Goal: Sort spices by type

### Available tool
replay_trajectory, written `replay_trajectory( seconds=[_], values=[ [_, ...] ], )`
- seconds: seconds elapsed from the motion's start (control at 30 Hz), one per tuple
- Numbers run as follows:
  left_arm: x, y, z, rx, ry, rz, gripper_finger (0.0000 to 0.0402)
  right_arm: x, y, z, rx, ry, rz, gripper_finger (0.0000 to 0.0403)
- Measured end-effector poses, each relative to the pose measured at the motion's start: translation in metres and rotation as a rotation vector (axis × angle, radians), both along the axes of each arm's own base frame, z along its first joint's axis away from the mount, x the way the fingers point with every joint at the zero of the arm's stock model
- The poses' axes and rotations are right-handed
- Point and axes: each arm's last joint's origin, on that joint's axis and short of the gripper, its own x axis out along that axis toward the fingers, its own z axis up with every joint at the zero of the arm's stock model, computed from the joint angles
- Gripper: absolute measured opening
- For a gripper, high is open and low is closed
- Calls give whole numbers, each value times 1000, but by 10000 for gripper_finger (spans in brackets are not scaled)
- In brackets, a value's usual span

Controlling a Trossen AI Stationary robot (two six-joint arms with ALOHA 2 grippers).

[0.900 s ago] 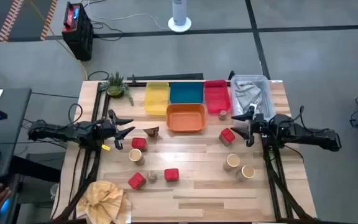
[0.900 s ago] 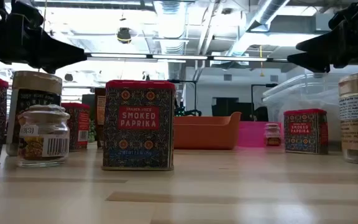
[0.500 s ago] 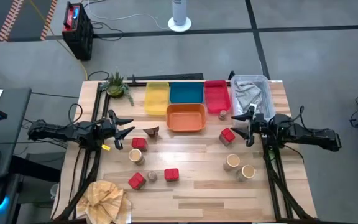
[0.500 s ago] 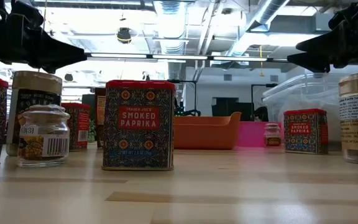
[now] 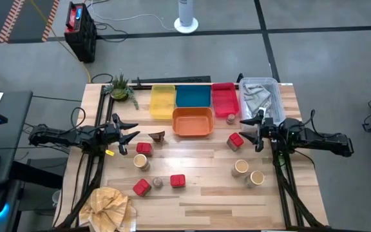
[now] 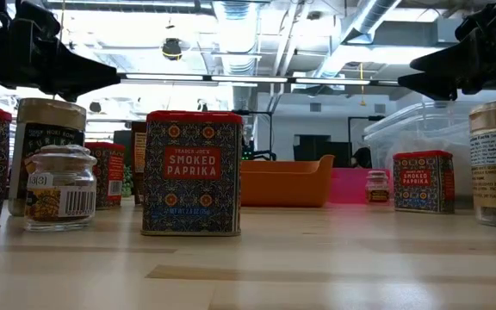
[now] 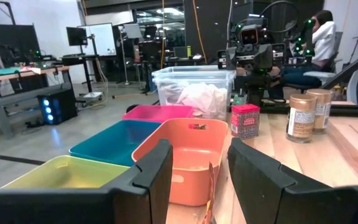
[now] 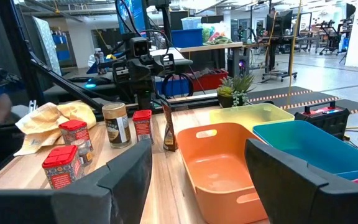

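The sorting looks like it has not started yet. The yellow tray (image 5: 162, 100), the blue tray (image 5: 192, 96), the red tray (image 5: 223, 98) and the orange tray (image 5: 192, 121) all look empty, and every spice I can see sits out on the worktop (image 5: 205, 193). The left jaws (image 5: 131, 135) hang at the left edge of the worktop. They are open with a gap between them, and they hold nothing. Right in front of them lies a dark brown piece (image 5: 157, 136), and a red tin (image 5: 143, 148) with a round jar (image 5: 140, 162) sits near them, a bit toward the front of the worktop. Two more red tins (image 5: 141, 187) (image 5: 178, 181) with a tiny shaker (image 5: 158, 182) between them sit farther from those jaws, by a tan cloth (image 5: 108, 206). The right jaws (image 5: 248, 131) hang at the right edge, open too and empty. A red tin (image 5: 236, 140) is just beside them, a small shaker (image 5: 230, 118) stands near them next to the red tray, and two round jars (image 5: 240, 167) (image 5: 257, 178) sit close by toward the front. A clear bin (image 5: 260, 98) with a grey cloth is behind these jaws. So I think all the work is left: each tin, jar and shaker needs to go with others like it.
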Motion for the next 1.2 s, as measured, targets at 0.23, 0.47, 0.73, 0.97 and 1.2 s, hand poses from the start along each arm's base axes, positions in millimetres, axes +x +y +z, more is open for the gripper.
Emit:
replay_trajectory(
  seconds=[0.23, 0.47, 0.73, 0.97, 1.2],
  values=[
    [0, 0, 0, -1, -1, 0, 145, 0, 0, 0, 0, 0, 0, 285],
    [0, 0, 0, -5, -3, 0, 145, 0, 0, 0, 0, 0, 0, 285],
    [0, 0, 1, -8, -15, 0, 145, 0, 0, 0, 0, 0, 0, 285],
    [-1, 0, 11, -94, -146, -9, 145, 0, 0, 0, 0, 0, 0, 285],
    [-1, 0, 9, -181, -158, -18, 145, 0, 0, 0, 0, 0, 0, 285]
  ],
)
